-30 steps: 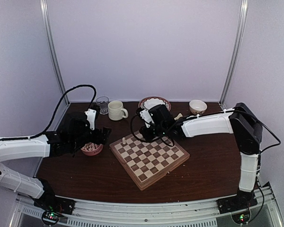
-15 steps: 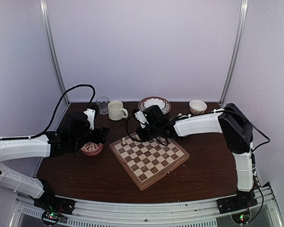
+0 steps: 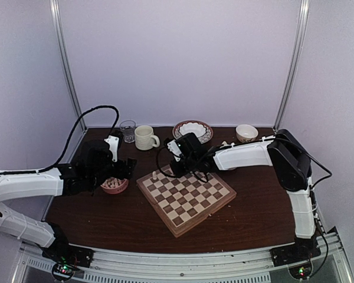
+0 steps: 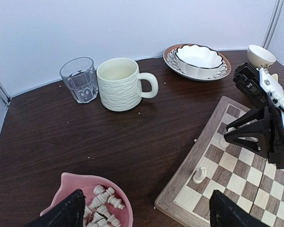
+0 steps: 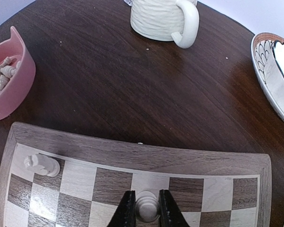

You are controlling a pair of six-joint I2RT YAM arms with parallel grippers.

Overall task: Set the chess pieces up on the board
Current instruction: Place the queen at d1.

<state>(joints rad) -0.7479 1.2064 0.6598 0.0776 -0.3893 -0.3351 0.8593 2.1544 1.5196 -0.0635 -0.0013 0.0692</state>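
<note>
Pinching a tiny pale cream wooden chessman point(image 5: 146, 204), the right pincer point(image 5: 146, 213) sets it upright on a far-row light square of the flat checkered wooden chessboard point(image 5: 132, 152). The left pincer point(image 4: 146, 208), fingers wide apart, hovers over the pink bowl point(image 4: 61, 187) of spare chessmen point(image 4: 104, 201) on the dark bench point(image 4: 61, 137), likely ready for the next pick.

Desk point(image 3: 106, 218): dk brown wood.
Centre: board point(image 3: 176, 231), chequered, turned at an angle to desk edge.
L of board: pink bowl point(image 5: 16, 90), near its corner, not touching.
Far edge, L to R: glass point(image 3: 128, 130), cream mug point(image 3: 145, 137) just beside; patterned plate point(image 4: 169, 54); sm. bowl point(image 3: 246, 132).
</note>
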